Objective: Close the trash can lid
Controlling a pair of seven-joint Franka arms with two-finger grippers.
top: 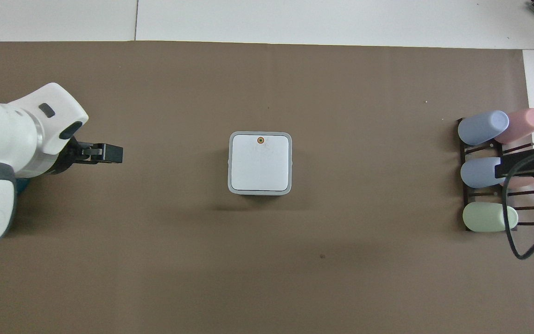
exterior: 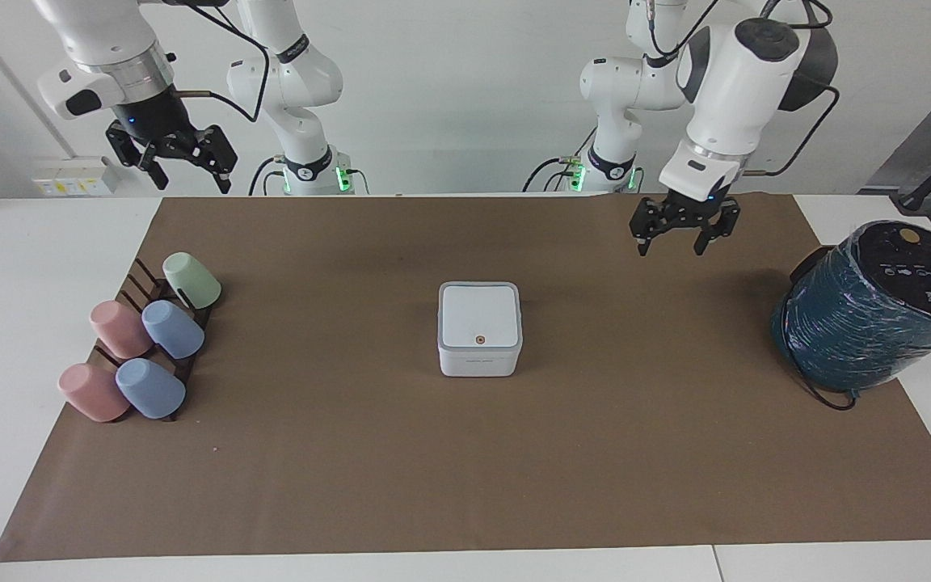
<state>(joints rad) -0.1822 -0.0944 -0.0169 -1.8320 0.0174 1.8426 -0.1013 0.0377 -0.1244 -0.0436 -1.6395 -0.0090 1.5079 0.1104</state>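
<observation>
The lid [exterior: 479,315] lies flat on the trash can [exterior: 479,356], mid-mat. My left gripper [exterior: 684,230] hangs open and empty; my right gripper [exterior: 183,158] waits, spread.
</observation>
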